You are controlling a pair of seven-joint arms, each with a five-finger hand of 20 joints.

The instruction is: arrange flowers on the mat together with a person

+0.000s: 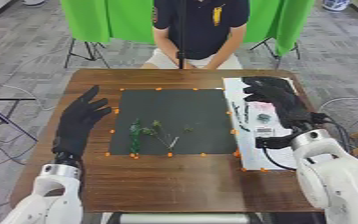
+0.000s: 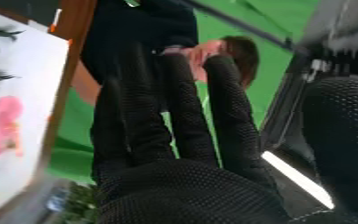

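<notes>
On the brown table (image 1: 167, 185), green stems (image 1: 135, 137) on the dark mat (image 1: 167, 105) lay left of the right hand (image 1: 286, 106), its fingers straight and empty.

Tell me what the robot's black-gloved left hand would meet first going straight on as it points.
The left hand seems free to pass left of the dark square mat and over the far edge of the brown wooden table; first beyond may be the hanging green cloth, though depth is unclear.

L hand (image 1: 79, 120) & R hand (image 1: 285, 102) open
</notes>
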